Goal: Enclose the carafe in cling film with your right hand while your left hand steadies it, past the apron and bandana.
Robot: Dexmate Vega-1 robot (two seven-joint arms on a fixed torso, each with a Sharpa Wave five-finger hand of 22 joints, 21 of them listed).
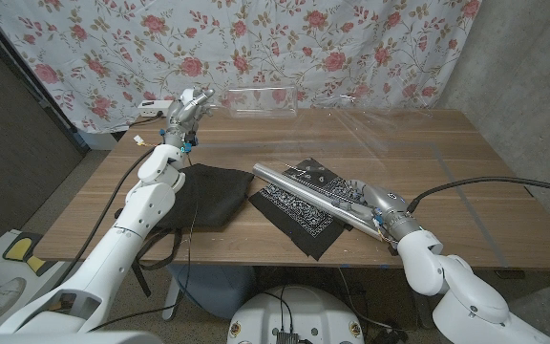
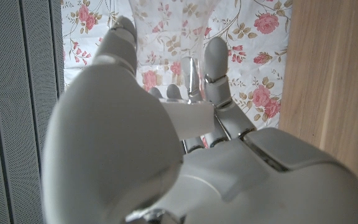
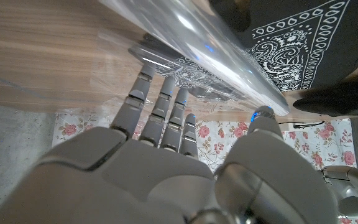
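The right hand is part open at the cling film roll lying over the black paisley bandana; the left hand holds the clear carafe at the table's far left corner; the dark apron lies beside the bandana.

Black apron, black-and-white paisley bandana, silvery cling-film roll, rose-patterned curtain.

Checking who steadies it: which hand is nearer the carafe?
Left. The left hand is at the clear carafe at the table's far edge; the right hand is part open at the cling film roll near the front.
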